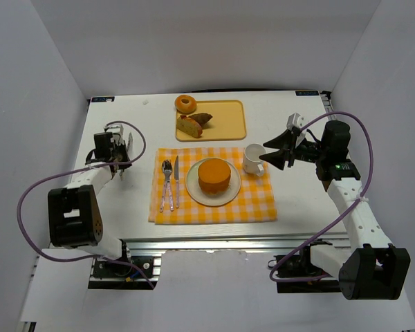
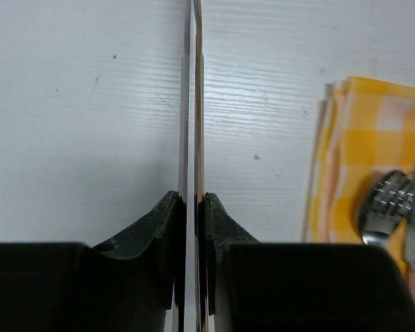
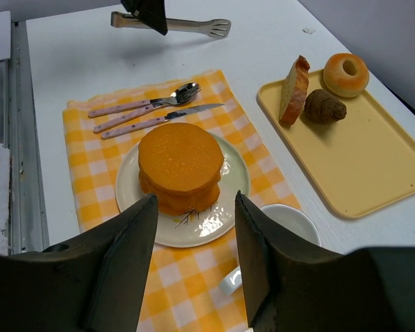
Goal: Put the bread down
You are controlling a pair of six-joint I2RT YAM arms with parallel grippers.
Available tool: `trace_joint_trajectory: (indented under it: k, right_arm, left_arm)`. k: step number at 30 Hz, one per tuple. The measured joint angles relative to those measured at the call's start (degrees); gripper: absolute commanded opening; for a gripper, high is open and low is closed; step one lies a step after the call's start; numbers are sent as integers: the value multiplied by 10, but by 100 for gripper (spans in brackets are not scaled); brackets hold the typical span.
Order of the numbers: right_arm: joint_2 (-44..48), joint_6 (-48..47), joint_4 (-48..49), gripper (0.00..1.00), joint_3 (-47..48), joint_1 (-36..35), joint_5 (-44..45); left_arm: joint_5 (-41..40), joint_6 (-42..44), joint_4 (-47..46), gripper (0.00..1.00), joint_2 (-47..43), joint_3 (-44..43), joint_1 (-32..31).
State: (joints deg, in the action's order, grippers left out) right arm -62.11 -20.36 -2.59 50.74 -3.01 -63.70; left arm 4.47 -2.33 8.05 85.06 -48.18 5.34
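Note:
The bread [image 1: 214,176] is a thick round orange-brown bun sitting on a white plate [image 1: 194,188] in the middle of the yellow checked cloth [image 1: 256,204]. In the right wrist view the bread [image 3: 180,166] lies just beyond my fingers. My right gripper [image 1: 263,153] is open and empty, above the white cup [image 1: 253,158] to the right of the plate; its jaws [image 3: 195,197] stand about half open. My left gripper [image 1: 119,158] is at the table's left, shut on metal tongs [image 2: 191,104], whose two blades run between its jaws [image 2: 192,197]. The tongs also show in the right wrist view [image 3: 187,26].
A fork [image 1: 167,181] and a knife [image 1: 175,178] lie on the cloth left of the plate. A yellow tray [image 1: 228,123] at the back holds a donut [image 1: 186,104], a bread slice [image 1: 190,126] and a brown pastry [image 1: 203,118].

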Motion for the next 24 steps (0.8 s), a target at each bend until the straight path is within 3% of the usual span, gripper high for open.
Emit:
trace_joint_trajectory:
  k: [5, 8, 9, 12, 13, 14, 16, 17, 18, 19, 24]
  right_arm:
    - [0, -1, 0, 56, 0, 0, 3]
    - [0, -2, 0, 60, 0, 0, 6]
    - [-1, -2, 0, 63, 0, 0, 6]
    - [-7, -6, -8, 76, 0, 0, 9]
    - [-11, -9, -12, 89, 1, 0, 10]
    - [-15, -9, -17, 89, 2, 0, 10]
    - [-23, -15, -30, 89, 8, 0, 14]
    - [-27, -16, -37, 90, 13, 0, 17]
    - [-30, -16, -42, 89, 18, 0, 23]
    - [-32, -16, -46, 90, 22, 0, 28]
    - [-34, -5, -60, 89, 44, 0, 84]
  left_arm:
    - [13, 9, -79, 41, 51, 19, 20]
    - [16, 10, -97, 45, 82, 19, 20]
    - [16, 10, -98, 51, 92, 19, 20]
    - [16, 10, -96, 58, 107, 19, 21]
    - [15, 9, -97, 59, 107, 18, 21]
    - [16, 7, -97, 60, 107, 18, 23]
    - [16, 5, -96, 74, 107, 18, 25]
    - [16, 4, -95, 74, 106, 18, 26]
    - [16, -1, -93, 81, 104, 18, 27]
    - [16, -3, -91, 98, 101, 18, 28]
    - [23, -26, -82, 98, 76, 17, 29]
